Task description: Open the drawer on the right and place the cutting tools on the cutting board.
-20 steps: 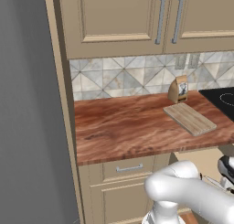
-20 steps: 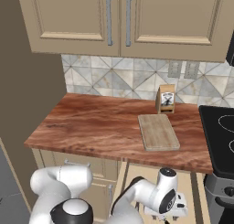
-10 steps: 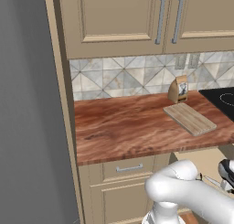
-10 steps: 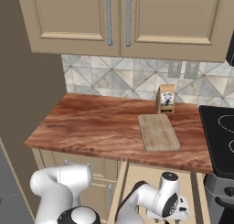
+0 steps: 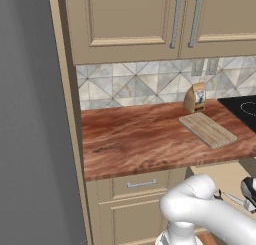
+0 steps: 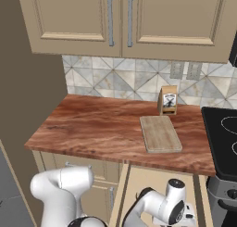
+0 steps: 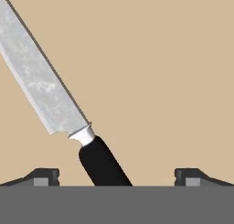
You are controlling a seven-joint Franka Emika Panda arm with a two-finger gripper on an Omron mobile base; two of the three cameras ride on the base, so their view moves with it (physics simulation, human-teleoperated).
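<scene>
- The end effector (image 7: 117, 175) hangs low inside the drawer (image 7: 164, 58), its two dark fingertips (image 7: 43, 176) spread wide apart and released, clasping nothing.
- In the hand view a knife (image 7: 68, 113) lies on the drawer's plain tan floor between the fingertips, nearer the left one. Its black handle sits at the bottom of that view, and the silver blade runs slantwise up and away to the upper left corner.
- Neither fingertip touches the knife; the handle lies in the gap, with bare floor on either side.
- In the right base view the drawer (image 6: 139, 186) stands pulled out below the counter (image 6: 92, 129), and the white arm bends down into it.
- In the left base view a knife (image 5: 231, 197) with its dark handle shows in the open drawer just beside the arm's wrist, at the lower right.
- The cutting board (image 6: 160, 133) lies flat on the reddish-brown counter above the drawer, with nothing on it.
- A small brown paper bag (image 6: 167, 100) stands upright just behind the board, against the tiled wall.
- To the left of the open drawer, a narrower drawer front (image 5: 140, 184) with a short silver handle is closed.
</scene>
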